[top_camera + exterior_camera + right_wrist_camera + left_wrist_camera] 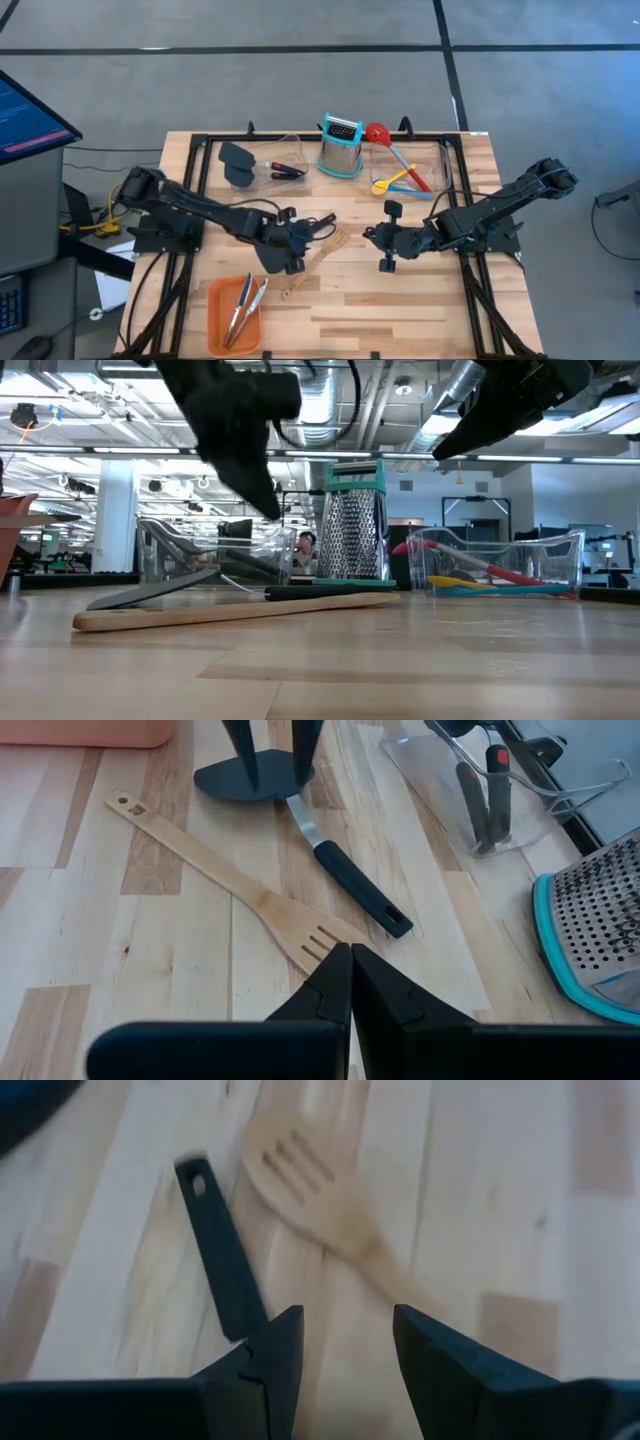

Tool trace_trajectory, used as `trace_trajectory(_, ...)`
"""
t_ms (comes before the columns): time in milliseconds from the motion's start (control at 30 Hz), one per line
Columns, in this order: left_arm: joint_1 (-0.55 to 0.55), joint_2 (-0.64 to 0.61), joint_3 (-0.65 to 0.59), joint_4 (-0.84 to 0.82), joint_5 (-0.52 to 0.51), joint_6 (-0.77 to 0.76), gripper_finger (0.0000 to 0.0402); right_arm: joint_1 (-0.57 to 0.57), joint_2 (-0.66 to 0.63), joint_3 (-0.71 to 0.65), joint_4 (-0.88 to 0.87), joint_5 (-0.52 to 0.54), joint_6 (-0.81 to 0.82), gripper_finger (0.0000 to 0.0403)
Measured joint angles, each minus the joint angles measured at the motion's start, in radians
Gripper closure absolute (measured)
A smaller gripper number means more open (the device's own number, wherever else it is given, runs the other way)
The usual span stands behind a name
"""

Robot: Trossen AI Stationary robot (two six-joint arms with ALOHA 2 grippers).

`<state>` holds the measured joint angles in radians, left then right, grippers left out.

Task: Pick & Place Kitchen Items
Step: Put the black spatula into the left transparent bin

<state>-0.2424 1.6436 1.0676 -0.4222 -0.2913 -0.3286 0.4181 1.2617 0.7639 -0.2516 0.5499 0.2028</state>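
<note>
On the worktop [420, 300], most items look already sorted: steel tongs [245, 305] lie in the orange tray [218, 330] at 7 o'clock, a black spatula [238, 165] sits in the clear bin [290, 150] at 11 o'clock, and the red slotted spoon [380, 135] with small blue and yellow spoons [392, 183] rests in the bin at 1 o'clock. Two things remain near the centre: the wooden slotted spatula [318, 262] and a black-handled spatula [300, 800] beside it. The left hand [293, 262] hangs spread over them, pinching nothing. The right hand [386, 262], at 3 o'clock of the centre, is pressed together and empty. Open room is toward 5 o'clock; the grater [341, 146] crowds 12 o'clock.
</note>
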Motion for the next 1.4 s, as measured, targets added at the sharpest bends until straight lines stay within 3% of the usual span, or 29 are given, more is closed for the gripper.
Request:
trace_trajectory(300, 0.038, 0.094, -0.001, -0.033, 0.0, 0.002, 0.0256, 0.0, 0.0, 0.0, -0.002, 0.0, 0.0, 0.0401)
trace_trajectory(567, 0.078, 0.095, -0.049, -0.039, 0.003, -0.013, 0.0258, 0.0, 0.0, 0.0, -0.002, 0.0, 0.0, 0.0401)
trace_trajectory(800, 0.095, 0.095, -0.1, -0.031, 0.098, -0.021, 0.0257, 0.0, 0.0, 0.0, -0.002, 0.0, 0.0, 0.0401)
trace_trajectory(1400, 0.101, 0.093, -0.161, 0.037, 0.106, -0.082, 0.0257, 0.0, 0.0, 0.0, -0.002, 0.0, 0.0, 0.0401)
